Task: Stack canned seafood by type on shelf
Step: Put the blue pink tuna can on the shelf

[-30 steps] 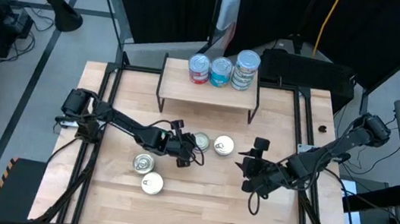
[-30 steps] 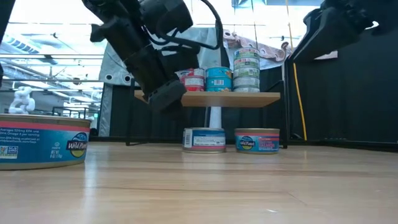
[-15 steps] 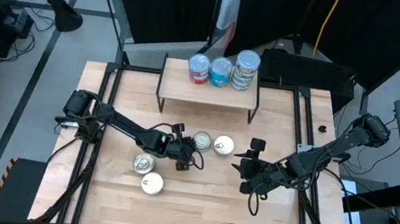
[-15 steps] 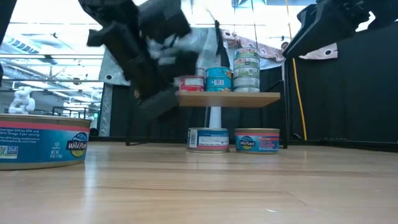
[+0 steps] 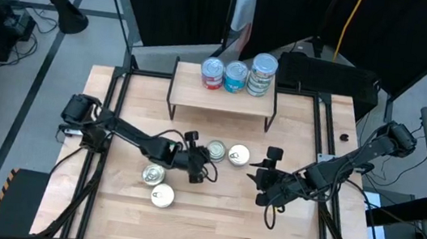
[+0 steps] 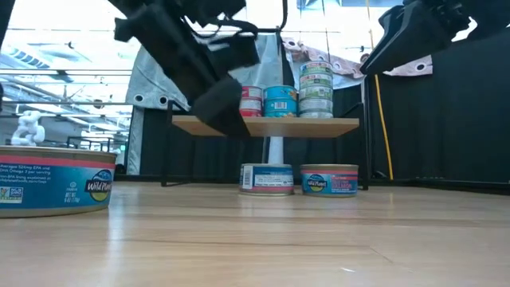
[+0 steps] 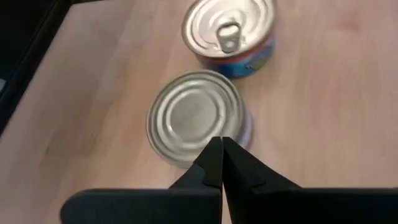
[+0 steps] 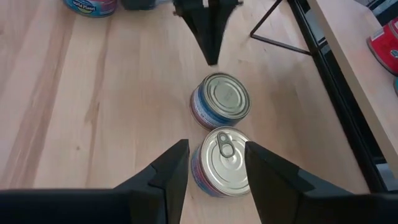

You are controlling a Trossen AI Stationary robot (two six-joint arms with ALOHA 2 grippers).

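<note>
Starting at the table's left: two tins sit close together, a pull-tab tin (image 5: 161, 197) and another just in front of it. Low view shows only one big blue-and-red-sided tin (image 6: 54, 181) at the left edge, cut off by the frame; can't tell which of the two it is.

Left gripper (image 5: 197, 166) is over mid-table, fingers pressed together, holding nothing. Left wrist view: fingertips (image 7: 221, 163) overlap the near rim of a ribbed-lid tin (image 7: 194, 116); contact or just above, can't tell. A tabbed blue-sided tin (image 7: 229, 29) sits just beyond it.

Same pair from overhead: ribbed-lid tin (image 5: 214, 151) beside tabbed tin (image 5: 238, 154), close together, in front of the shelf (image 5: 223, 98).

Shelf top carries three stacks in a row at the back: red-sided stack (image 5: 212, 74), blue stack (image 5: 236, 76), and a taller green-and-white stack (image 5: 262, 74). Low view: red (image 6: 251, 101), blue (image 6: 280, 101), green (image 6: 316, 91). Left arm blocks part of the red stack there; exact tin count per stack is hard to read.

Right gripper (image 5: 259, 177) is right of the centre pair, fingers apart, empty. Right wrist view: tabbed tin (image 8: 226, 160) lies ahead between the two fingers (image 8: 171, 169), not touched.
</note>
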